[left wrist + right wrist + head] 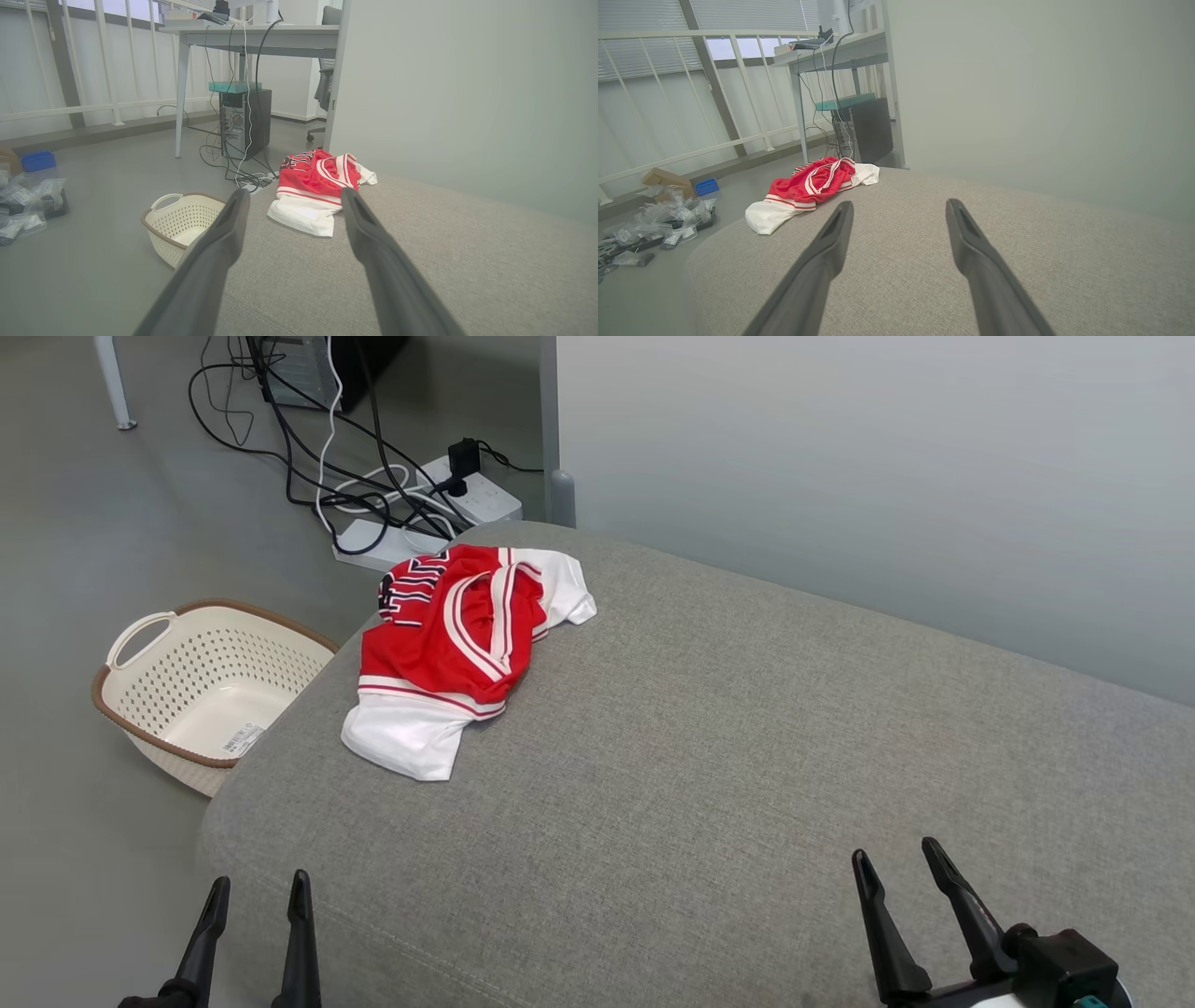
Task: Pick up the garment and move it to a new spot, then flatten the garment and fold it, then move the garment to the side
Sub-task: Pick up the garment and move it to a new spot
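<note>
Garment (457,644): red and white jersey, crumpled in a heap, upper left of centre in the head view. It lies on the grey cushion (747,756) near the far left corner, red part on top, white part spilling toward the cushion's left edge. Nothing touches it.

Left gripper (260,879): lower left of frame, 2 fingers spread apart, nothing between them, over the cushion's near left edge and well apart from the garment. In the left wrist view the garment sits between the 2 fingertips, further back.

Right gripper (893,849): lower right of frame, fingers spread apart, holding nothing, above bare cushion, well apart from the garment. In the right wrist view the garment is left of centre, beyond the left fingertip.

Cream perforated basket (187,672) with brown rim on the floor, left of frame, just beside the cushion's left side. White power strip (481,499) and tangled cables (299,448) at top centre-left. Pale wall (840,457) across the upper right.
</note>
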Controlling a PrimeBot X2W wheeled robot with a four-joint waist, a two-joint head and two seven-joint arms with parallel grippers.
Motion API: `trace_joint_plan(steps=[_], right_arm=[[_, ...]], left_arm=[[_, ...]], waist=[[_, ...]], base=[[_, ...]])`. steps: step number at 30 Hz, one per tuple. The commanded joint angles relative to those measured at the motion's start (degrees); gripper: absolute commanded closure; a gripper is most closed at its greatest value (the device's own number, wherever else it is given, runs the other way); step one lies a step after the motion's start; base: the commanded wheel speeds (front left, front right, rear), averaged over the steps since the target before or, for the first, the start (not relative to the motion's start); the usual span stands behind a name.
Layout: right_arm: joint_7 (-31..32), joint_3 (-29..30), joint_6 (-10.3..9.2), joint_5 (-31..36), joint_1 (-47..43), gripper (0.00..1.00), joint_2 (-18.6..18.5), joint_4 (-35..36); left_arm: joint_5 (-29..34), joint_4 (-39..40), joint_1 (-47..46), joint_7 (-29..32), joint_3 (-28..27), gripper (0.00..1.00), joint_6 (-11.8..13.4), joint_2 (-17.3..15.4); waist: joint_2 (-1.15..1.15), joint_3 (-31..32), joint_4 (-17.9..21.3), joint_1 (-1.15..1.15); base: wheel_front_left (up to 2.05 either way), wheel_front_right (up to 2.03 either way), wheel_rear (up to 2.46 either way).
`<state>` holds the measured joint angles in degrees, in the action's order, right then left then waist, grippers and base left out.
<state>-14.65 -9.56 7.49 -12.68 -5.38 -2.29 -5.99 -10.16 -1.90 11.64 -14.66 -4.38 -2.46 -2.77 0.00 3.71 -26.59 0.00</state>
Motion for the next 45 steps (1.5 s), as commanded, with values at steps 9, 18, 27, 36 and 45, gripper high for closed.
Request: trace_joint_plan(steps=[9,18,27,36,45], right_arm=[[-0.35,-1.19,0.0,0.09,1.17,0.0,-0.59,1.22],[-0.35,-0.54,0.0,1.17,1.45,0.0,-1.45,2.16],[-0.35,0.16,0.0,2.16,4.08,0.0,-5.64,3.69],[-0.35,0.74,0.0,3.15,8.13,0.0,-9.94,5.83],[-0.35,1.31,0.0,3.8,11.72,0.0,-13.2,7.79]], left_arm=[[-0.92,1.85,-1.38,-0.34,-1.45,0.0,0.78,-0.1],[-2.55,2.51,-2.87,-0.34,-0.33,0.0,1.89,-0.1],[-6.86,4.18,-7.22,-0.34,3.21,0.0,5.5,-0.1],[-11.75,2.58,-17.79,-0.34,4.75,0.0,7.95,-0.1],[-12.67,-4.98,-30.75,-0.34,1.13,0.0,6.91,-0.1]], waist=[[0.0,-0.1,0.03,0.0],[0.0,-3.65,0.55,0.0],[0.0,-11.41,1.42,0.0],[0.0,-21.44,4.88,0.0],[0.0,-28.74,8.01,0.0]], base=[[0.0,0.0,0.0],[0.0,0.0,0.0],[0.0,0.0,0.0],[0.0,0.0,0.0],[0.0,0.0,0.0]])
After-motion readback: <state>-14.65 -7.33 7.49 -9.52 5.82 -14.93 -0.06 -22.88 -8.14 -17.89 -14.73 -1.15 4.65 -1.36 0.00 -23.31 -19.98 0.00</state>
